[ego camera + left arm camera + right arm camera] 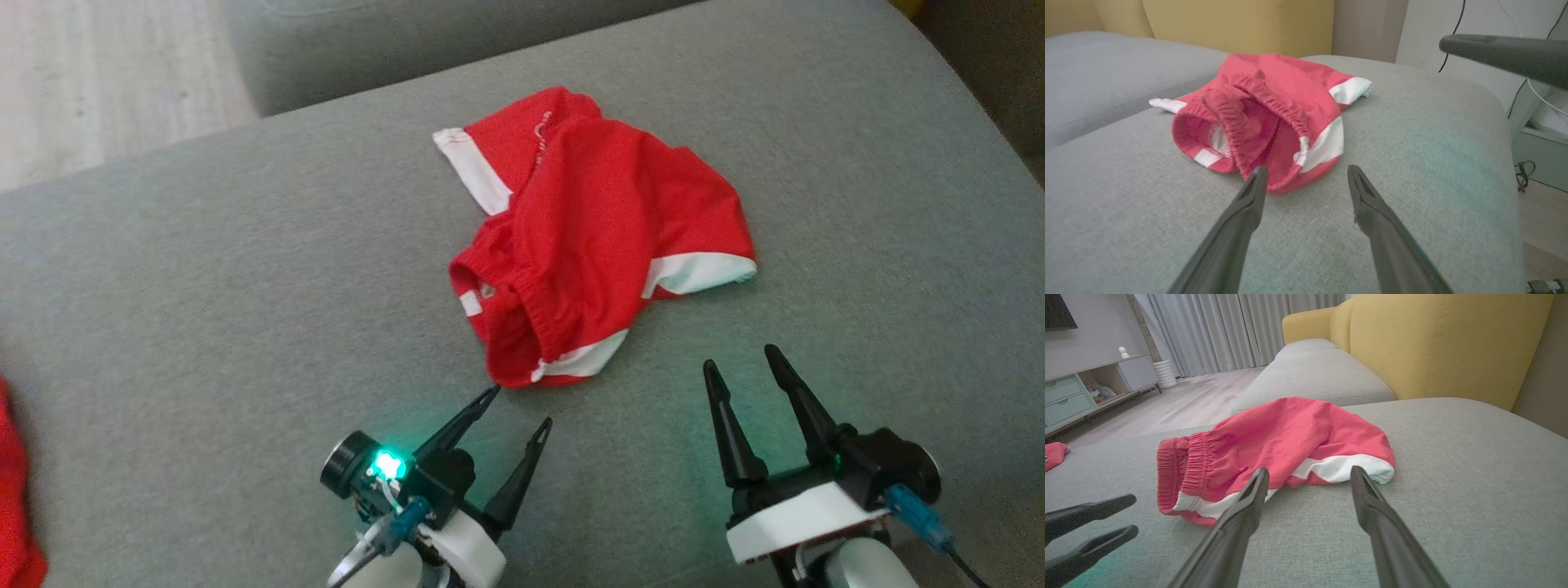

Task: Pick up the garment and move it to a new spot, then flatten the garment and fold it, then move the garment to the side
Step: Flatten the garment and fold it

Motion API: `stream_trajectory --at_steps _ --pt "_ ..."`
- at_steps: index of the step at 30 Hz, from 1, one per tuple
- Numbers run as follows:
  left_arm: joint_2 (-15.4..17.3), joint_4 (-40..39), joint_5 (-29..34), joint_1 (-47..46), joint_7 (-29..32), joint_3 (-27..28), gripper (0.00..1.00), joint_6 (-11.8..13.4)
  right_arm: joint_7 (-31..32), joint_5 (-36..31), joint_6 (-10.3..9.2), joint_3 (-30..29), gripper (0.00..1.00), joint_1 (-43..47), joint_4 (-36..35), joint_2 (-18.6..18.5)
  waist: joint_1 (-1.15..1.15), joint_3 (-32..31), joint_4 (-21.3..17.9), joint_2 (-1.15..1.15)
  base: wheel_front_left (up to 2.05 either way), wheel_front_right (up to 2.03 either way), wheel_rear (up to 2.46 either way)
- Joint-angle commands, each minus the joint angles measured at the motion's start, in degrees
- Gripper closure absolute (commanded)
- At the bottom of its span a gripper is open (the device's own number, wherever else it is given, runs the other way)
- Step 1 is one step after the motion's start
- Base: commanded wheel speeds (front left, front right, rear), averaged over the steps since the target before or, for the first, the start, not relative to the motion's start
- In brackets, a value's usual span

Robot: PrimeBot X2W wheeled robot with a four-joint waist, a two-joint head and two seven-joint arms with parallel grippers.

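Red with white bands, the garment is seen lying crumpled near the middle of a grey seat cushion, nothing being held or lifted. Its gathered elastic waistband is turned toward the robot and gapes open in the left wrist view, while a white-edged leg opening is spread toward the robot's right. The left gripper is held low over the cushion with its jaws spread wide and nothing between them; one fingertip is placed just beside the nearest fold of the waistband, and whether it touches the cloth cannot be told. The right gripper is likewise held wide apart and empty, set a little short of the garment's near right edge, with bare cushion between its tips and the white band. A second piece of red cloth is seen at the far left edge of the cushion, well apart from the garment. A yellow backrest is seen behind the cushion, and a pale wooden floor with a low cabinet beyond it.
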Motion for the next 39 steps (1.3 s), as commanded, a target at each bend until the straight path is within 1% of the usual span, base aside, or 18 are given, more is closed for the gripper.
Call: stream_trajectory --at_steps 1,4,11,12,14,16,17,18,22,26,31,34,39 --pt "-0.2 -0.6 -0.5 -2.6 -0.4 1.1 0.00 -0.3 -0.2 0.6 0.39 1.7 0.00 -2.2 -2.0 -0.2 -0.01 1.1 -1.5 0.00 0.00 0.00 0.00" --pt "-0.2 0.9 -1.1 -4.6 -0.4 1.3 0.00 0.1 -0.2 1.2 0.39 2.0 0.00 -2.8 -2.3 -0.2 -0.01 1.9 -2.8 0.00 0.00 0.00 0.00" --pt "-0.2 2.3 -1.3 -6.3 -0.4 1.6 0.00 0.1 -0.2 1.8 0.39 2.2 0.00 -3.0 -2.3 -0.2 -0.01 2.6 -3.9 0.00 0.00 0.00 0.00" --pt "-0.2 2.5 -1.4 -6.6 -0.4 1.5 0.06 0.1 -0.2 1.9 0.39 2.2 0.00 -3.1 -2.3 -0.2 -0.01 2.7 -4.1 0.00 0.00 0.00 0.00" --pt "-0.2 3.1 -1.3 -7.2 -0.4 1.3 0.51 -0.1 -0.2 2.0 0.39 2.4 0.00 -3.3 -2.2 -0.2 -0.01 3.0 -4.4 0.00 0.00 0.00 0.00" --pt "-0.2 3.4 -1.3 -7.8 -0.4 1.6 0.74 0.0 -0.2 2.2 0.39 2.4 0.00 -3.6 -2.2 -0.2 -0.01 3.4 -4.7 0.00 0.00 0.00 0.00" --pt "-0.2 3.6 -1.4 -8.0 -0.4 1.8 0.95 0.2 -0.2 2.2 0.39 2.4 0.00 -3.7 -2.2 -0.2 -0.01 3.5 -4.7 0.00 0.00 0.00 0.00" --pt "-0.2 3.7 -1.4 -8.3 -0.4 2.0 1.00 0.3 -0.2 2.2 0.39 2.4 0.00 -3.7 -2.2 -0.2 -0.01 3.7 -4.8 0.00 0.00 0.00 0.00" --pt "-0.2 2.9 -2.5 -8.6 -0.4 3.3 1.00 0.8 -0.2 2.0 0.39 2.1 0.00 -3.8 -2.1 -0.2 -0.01 4.2 -4.5 0.00 0.00 0.00 0.00" --pt "-0.2 -2.1 -5.2 -7.1 -0.4 6.5 1.00 1.5 -0.2 1.8 0.39 1.2 0.00 -3.5 -1.9 -0.2 -0.01 4.2 -2.8 0.00 0.00 0.00 0.00" --pt "-0.2 -11.3 -9.5 -3.0 -0.4 13.0 1.00 1.0 -0.2 1.7 0.39 0.7 0.00 -3.3 -1.7 -0.2 -0.01 3.8 0.5 0.00 0.00 0.00 0.00" --pt "0.2 -16.2 -11.0 -0.7 -0.4 17.1 1.00 0.4 -0.2 1.6 0.39 0.6 0.00 -3.1 -1.2 -0.2 -0.01 3.6 2.9 0.00 0.00 0.00 0.00" --pt "1.8 -20.5 -11.3 1.7 -0.4 21.8 1.00 -0.3 -0.2 2.4 0.39 0.0 0.00 -2.8 1.0 -0.2 -0.01 3.3 7.0 0.00 0.00 0.00 0.00"
